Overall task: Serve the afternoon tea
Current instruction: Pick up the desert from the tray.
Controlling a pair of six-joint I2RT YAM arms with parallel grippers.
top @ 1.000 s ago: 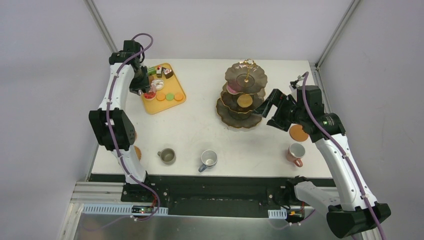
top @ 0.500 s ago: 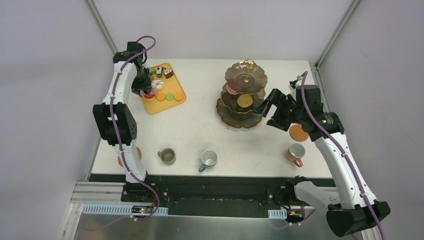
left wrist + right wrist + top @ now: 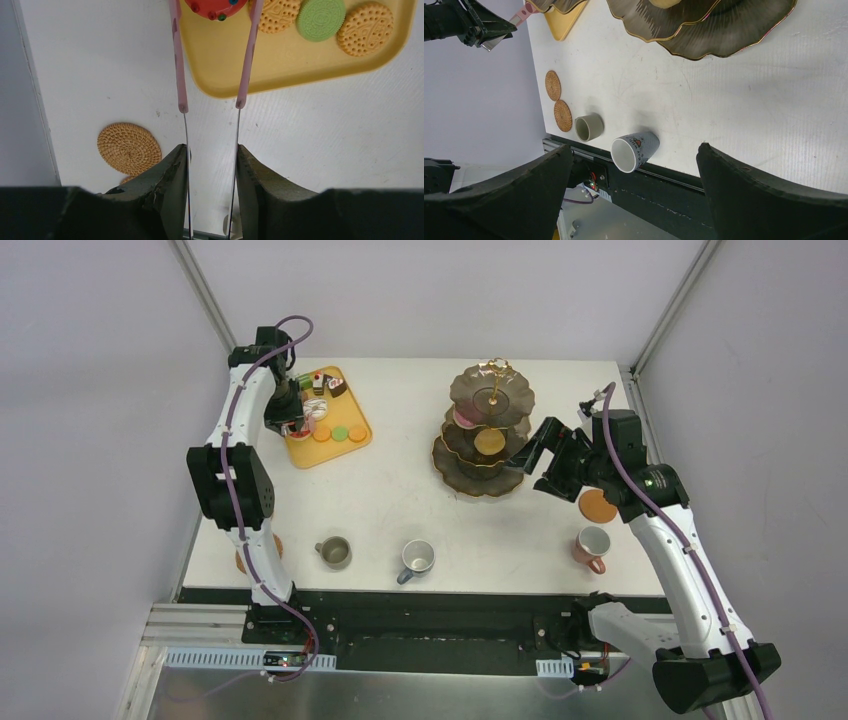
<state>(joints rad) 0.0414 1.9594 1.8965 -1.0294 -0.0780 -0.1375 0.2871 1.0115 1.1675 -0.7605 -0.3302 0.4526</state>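
Left end effector (image 3: 211, 161) partly closed, pinching the metal shanks of the pink-tipped tongs (image 3: 178, 70). Tong arms flank the red doughnut (image 3: 216, 6) over the yellow tray (image 3: 280, 70), far left of the table (image 3: 400, 480). Green macaron (image 3: 320, 19) lies on the tray, right of the doughnut. Right end effector (image 3: 528, 458) spread fully wide, holding nothing, just right of the three-tier stand (image 3: 470, 483). The stand's middle tier carries a pink doughnut (image 3: 462, 418) and an orange macaron (image 3: 489, 441). Olive mug (image 3: 334, 552), grey-blue mug (image 3: 417, 558) and pink mug (image 3: 592, 544) stand along the near edge.
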